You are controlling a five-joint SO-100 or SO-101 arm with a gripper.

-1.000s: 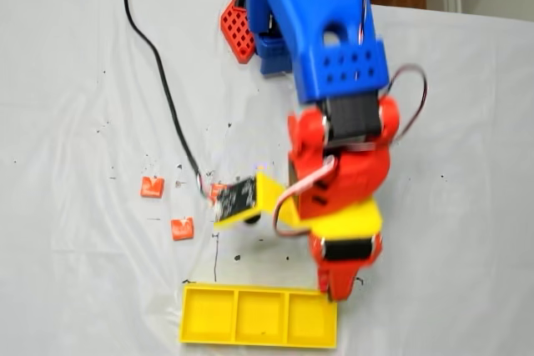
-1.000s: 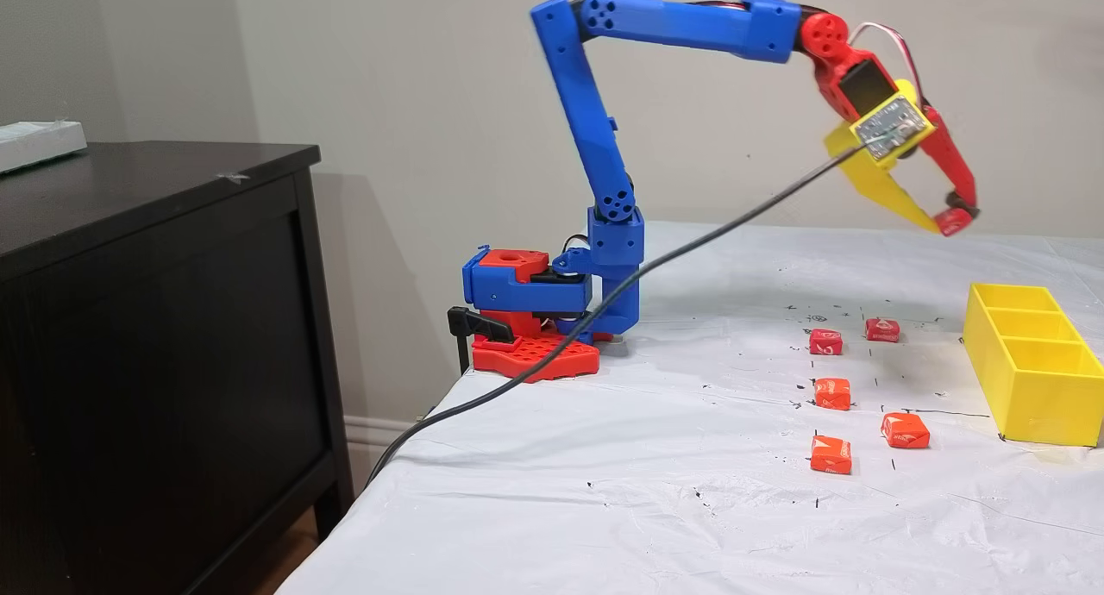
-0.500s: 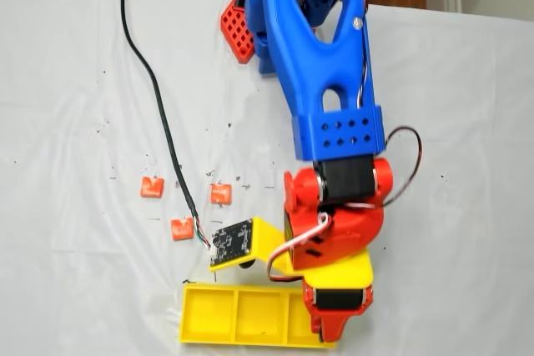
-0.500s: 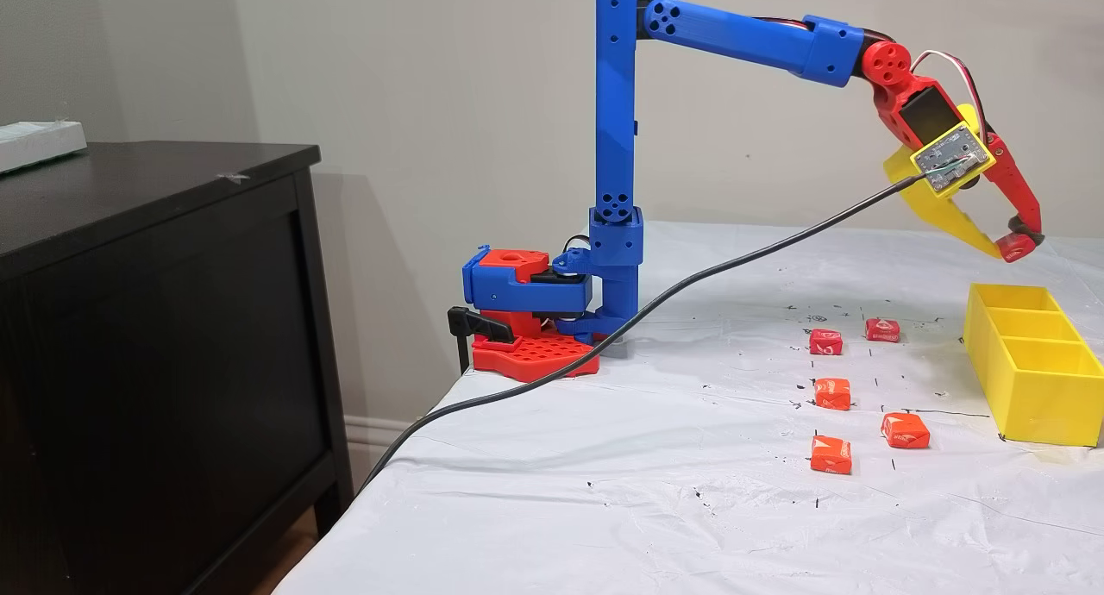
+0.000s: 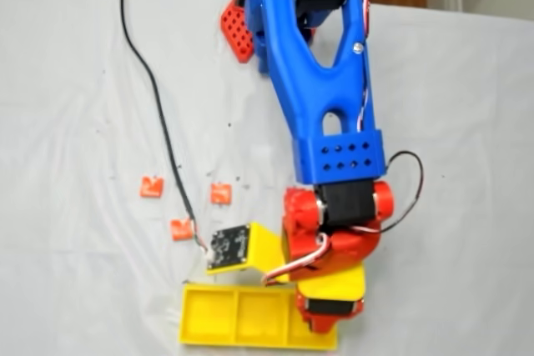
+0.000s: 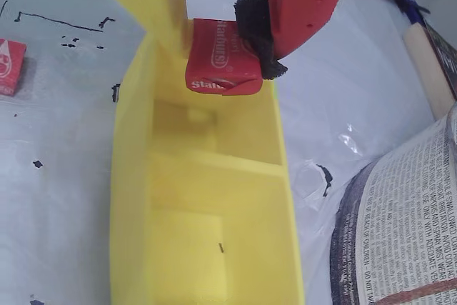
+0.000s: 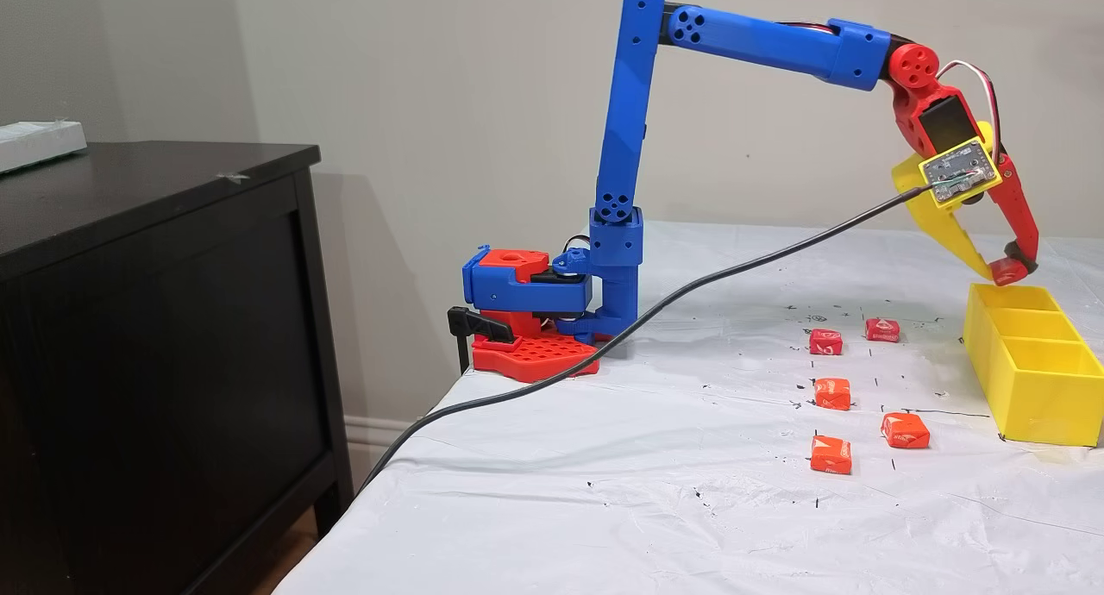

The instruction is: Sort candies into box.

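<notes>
Claw (image 6: 227, 48) pinched tight on a red candy (image 6: 220, 69), box (image 6: 132, 198) end slot right below, ready to drop.

White-covered table (image 7: 655, 457): yellow box (image 7: 1031, 379), five candies (image 7: 831, 454), cable (image 7: 535, 379).

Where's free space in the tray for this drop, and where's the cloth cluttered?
All three compartments of the yellow tray look bare; the claw holds a candy over the far end one. The white cloth in front of the cable is open. Five candies crowd the patch beside the tray.
</notes>
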